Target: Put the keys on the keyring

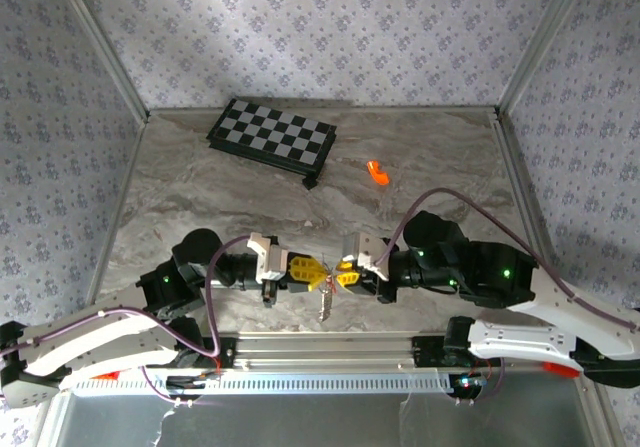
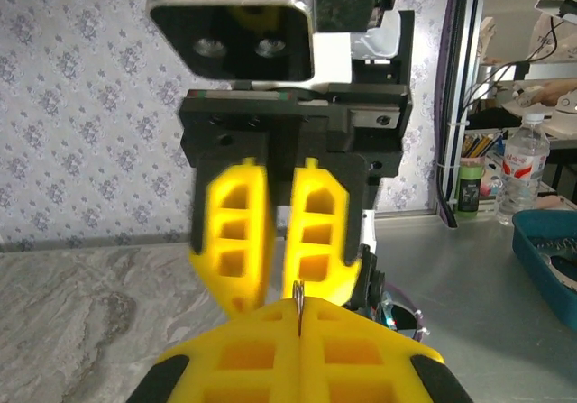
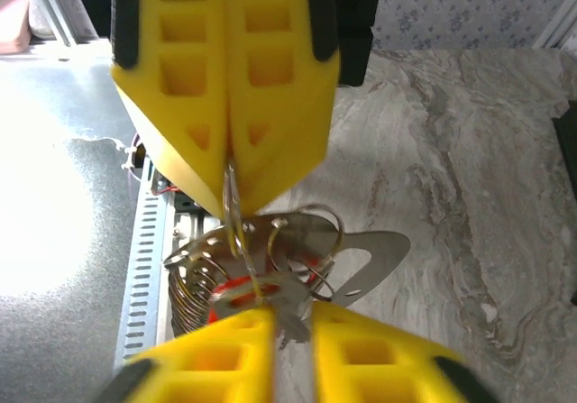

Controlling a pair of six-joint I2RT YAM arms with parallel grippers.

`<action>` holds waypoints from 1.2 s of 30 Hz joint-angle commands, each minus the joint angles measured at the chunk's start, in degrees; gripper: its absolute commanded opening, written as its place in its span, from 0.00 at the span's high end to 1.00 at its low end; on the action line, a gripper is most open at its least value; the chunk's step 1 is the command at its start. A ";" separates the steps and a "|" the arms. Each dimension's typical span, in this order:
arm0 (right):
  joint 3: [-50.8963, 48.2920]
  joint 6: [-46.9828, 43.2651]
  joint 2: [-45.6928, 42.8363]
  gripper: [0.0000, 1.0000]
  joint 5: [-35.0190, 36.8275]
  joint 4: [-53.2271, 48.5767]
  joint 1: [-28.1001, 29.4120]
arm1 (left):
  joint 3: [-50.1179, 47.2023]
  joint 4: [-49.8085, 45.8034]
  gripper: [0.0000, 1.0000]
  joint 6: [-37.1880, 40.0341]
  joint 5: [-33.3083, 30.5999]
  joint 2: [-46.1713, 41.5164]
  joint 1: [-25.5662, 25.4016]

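Bolted at the near edge, two arms are seen from above, bent inward so that the left gripper (image 1: 318,274) and right gripper (image 1: 338,278) meet tip to tip over the near middle of the table (image 1: 450,167). The left fingers (image 3: 189,78) are pressed together, and a wire turn of the keyring (image 3: 232,196) is pinched at their tips. Just under that pinch the ring's silver coils and a flat metal blade are bunched, with the red keys (image 3: 236,288) tucked among them. The whole cluster is hung between the two grippers. The right fingers (image 3: 216,358) are set a little apart, with a grey metal tip lying in the narrow gap between them. At the far left of the table a chequered board (image 1: 272,137) is laid, and to its right, apart from it, an orange piece (image 1: 377,172).
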 commanded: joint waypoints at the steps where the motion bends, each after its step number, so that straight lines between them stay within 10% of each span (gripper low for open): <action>1: -1.17 1.06 -2.67 0.67 0.25 0.95 0.02 | 1.06 5.04 1.00 -0.86 0.44 -1.76 -0.64; 12: -5.05 1.84 -6.56 0.55 -4.21 12.80 0.13 | -0.45 8.05 1.00 -2.33 0.62 -1.12 -0.66; 36: -8.65 2.15 -5.02 0.77 -7.91 20.27 0.11 | -0.93 8.83 1.00 -2.62 -0.16 -0.75 -0.66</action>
